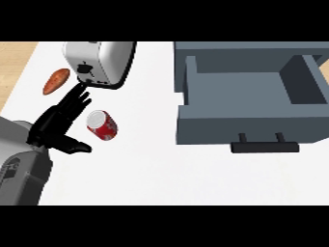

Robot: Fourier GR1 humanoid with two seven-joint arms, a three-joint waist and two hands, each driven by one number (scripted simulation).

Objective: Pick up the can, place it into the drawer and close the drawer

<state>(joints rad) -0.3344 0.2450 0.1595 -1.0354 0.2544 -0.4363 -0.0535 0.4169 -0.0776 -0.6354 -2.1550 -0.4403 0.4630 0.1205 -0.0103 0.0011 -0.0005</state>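
Grey-blue panels form the drawer (pixel 256 103), which is pulled open at the right half of the white counter (pixel 159 169). Its interior is seen from above and no object is visible inside it; a dark handle (pixel 264 146) projects from the front panel toward the lower edge of the view. The can (pixel 102 124), red with a silver top, stands upright on the counter, well apart from the drawer and to its left. The left hand (pixel 59 124) is positioned just beside the can on its left side, with the fingers (pixel 76 99) extended straight toward the toaster and the thumb (pixel 76 146) spread out below the can; nothing is gripped, and contact with the can cannot be determined. A silver toaster (pixel 101 62) with a dark base is located at the upper left, close to the fingertips. An orange-brown elongated food item (pixel 56 80) lies just left of the toaster, at the counter's edge. The stretch of counter between the can and the drawer is unobstructed. Only one hand is shown in the head view.
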